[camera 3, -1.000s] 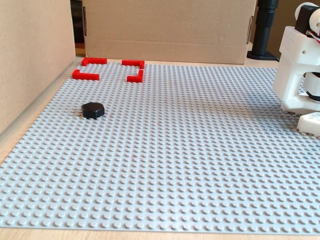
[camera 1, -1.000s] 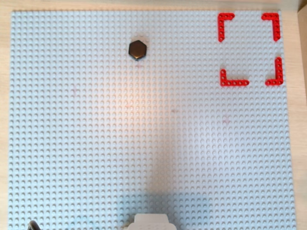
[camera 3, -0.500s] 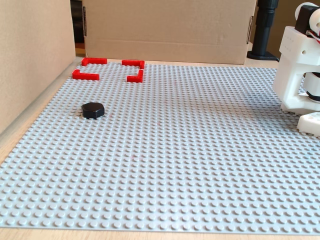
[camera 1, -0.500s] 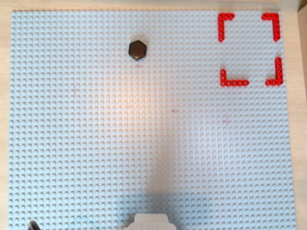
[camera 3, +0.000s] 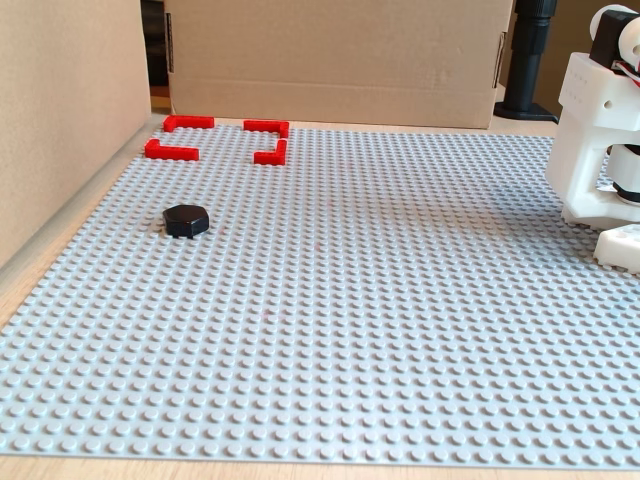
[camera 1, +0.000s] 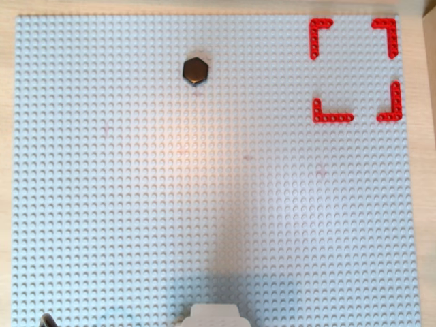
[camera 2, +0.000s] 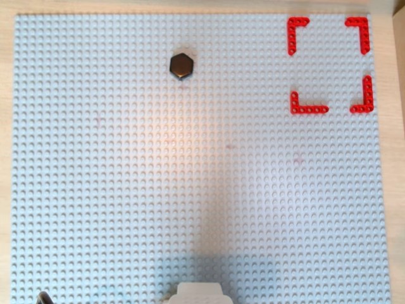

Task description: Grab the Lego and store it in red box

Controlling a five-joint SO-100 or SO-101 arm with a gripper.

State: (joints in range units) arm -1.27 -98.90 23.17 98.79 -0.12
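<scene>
The Lego [camera 1: 195, 71] [camera 2: 181, 66] is a small black hexagonal piece. It lies flat on the grey studded baseplate [camera 1: 204, 204], near the top edge in both overhead views and at mid-left [camera 3: 186, 220] in the fixed view. The red box [camera 1: 318, 30] [camera 2: 295, 28] is a square outline of thin red corner pieces in the top right corner of both overhead views, and at the far left [camera 3: 188, 123] in the fixed view. Nothing lies inside it. Only the arm's white base [camera 3: 600, 150] [camera 1: 212, 317] shows. The gripper is out of view.
A cardboard wall [camera 3: 60, 120] runs along the baseplate's left side in the fixed view. Another cardboard panel [camera 3: 340, 60] stands behind the red outline, and a black stand [camera 3: 527, 70] rises at the back right.
</scene>
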